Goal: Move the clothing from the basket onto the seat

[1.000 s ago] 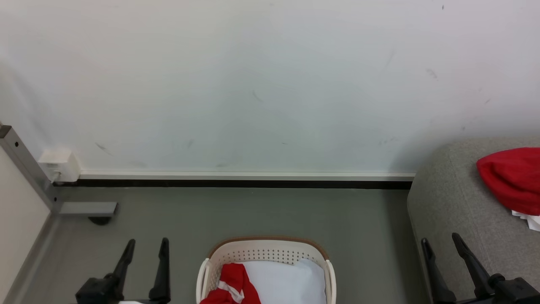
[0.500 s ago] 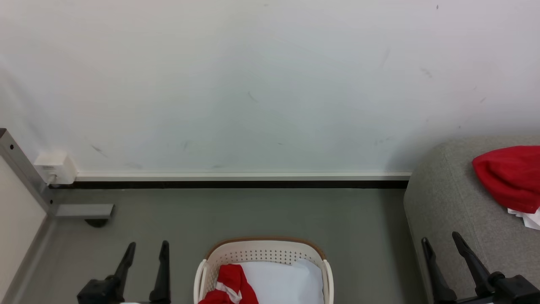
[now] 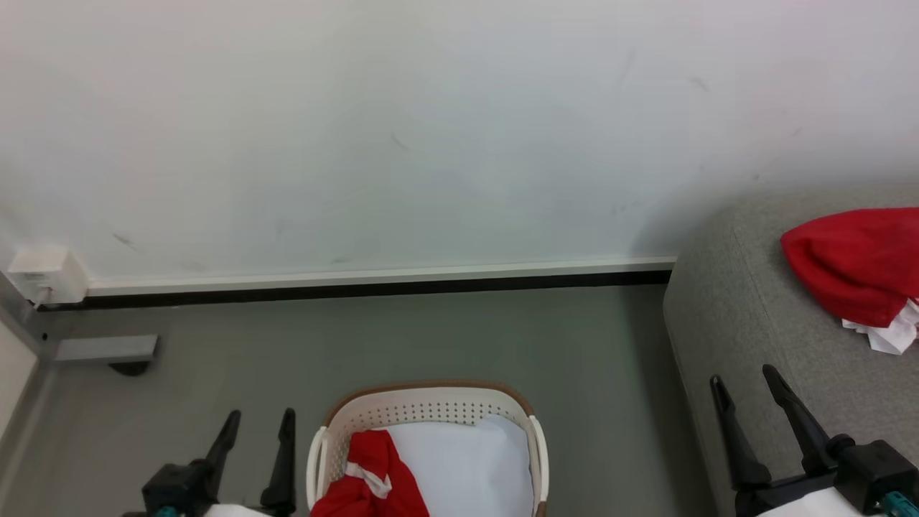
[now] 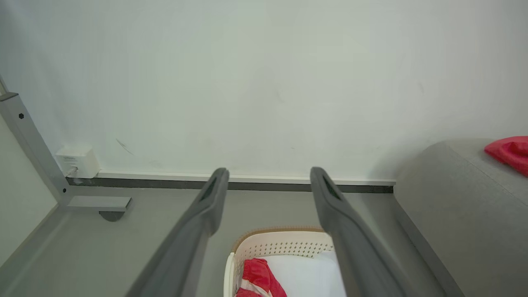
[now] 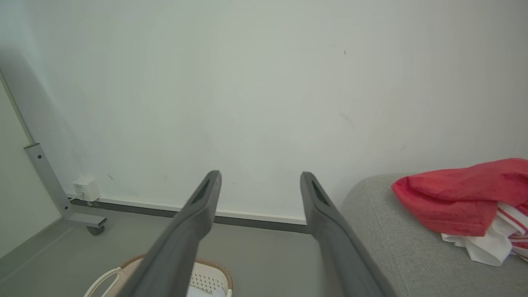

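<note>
The cream basket (image 3: 431, 402) with a brown rim stands on the floor at the bottom centre. In it lies red clothing (image 3: 370, 477) with a white stripe, beside a flat white sheet (image 3: 467, 467). A second piece of red clothing (image 3: 851, 262) with white parts lies on the grey seat (image 3: 725, 301) at the right. My left gripper (image 3: 258, 424) is open, left of the basket. My right gripper (image 3: 743, 380) is open, over the seat's near left edge. The left wrist view shows the basket (image 4: 284, 247) between my fingers; the right wrist view shows the clothing (image 5: 458, 196) on the seat (image 5: 387, 243).
A white wall with a dark baseboard (image 3: 359, 287) runs behind the basket. A grey metal frame foot (image 3: 104, 348) and a white wall box (image 3: 47, 276) sit at the far left. Grey floor (image 3: 431, 330) lies between wall, basket and seat.
The whole head view has shifted left and up, so the camera has moved. Both grippers stay open and empty. The clothing lies as before.
</note>
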You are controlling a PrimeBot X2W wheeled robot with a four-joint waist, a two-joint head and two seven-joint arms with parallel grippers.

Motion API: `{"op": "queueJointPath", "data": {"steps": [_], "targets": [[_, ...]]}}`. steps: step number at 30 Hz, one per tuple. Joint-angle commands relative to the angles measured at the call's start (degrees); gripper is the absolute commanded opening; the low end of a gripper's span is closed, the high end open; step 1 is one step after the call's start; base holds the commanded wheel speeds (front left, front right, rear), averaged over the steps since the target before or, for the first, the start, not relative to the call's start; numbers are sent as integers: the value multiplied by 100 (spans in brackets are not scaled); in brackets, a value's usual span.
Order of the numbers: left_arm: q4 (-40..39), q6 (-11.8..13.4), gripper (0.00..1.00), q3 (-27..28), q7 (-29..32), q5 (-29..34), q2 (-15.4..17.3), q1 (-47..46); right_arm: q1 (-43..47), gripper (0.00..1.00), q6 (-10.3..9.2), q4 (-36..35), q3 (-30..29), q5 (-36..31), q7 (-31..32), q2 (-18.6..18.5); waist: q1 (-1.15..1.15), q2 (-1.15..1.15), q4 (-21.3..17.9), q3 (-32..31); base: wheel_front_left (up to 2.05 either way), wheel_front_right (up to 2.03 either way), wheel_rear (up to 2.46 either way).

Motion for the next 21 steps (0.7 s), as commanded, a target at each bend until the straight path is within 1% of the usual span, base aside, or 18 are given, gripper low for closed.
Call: {"op": "queueJointPath", "data": {"steps": [1,7,16,21], "targets": [[64,-27,100,-1,-3,69,73,-125,-117,100,-13,-32,14,22,1,-20,0,0,-106,146,0,0,0],[436,-56,100,-44,-2,93,103,-497,-476,100,-13,-90,75,87,1,21,0,0,-305,628,0,0,0],[1621,-124,100,-316,41,105,257,-1463,-1045,100,-13,-327,63,179,1,58,0,0,-514,1460,0,0,0],[2353,-157,100,-527,214,81,341,-2068,-1313,100,-13,-510,13,216,2,89,0,0,-600,1912,0,0,0]]}}
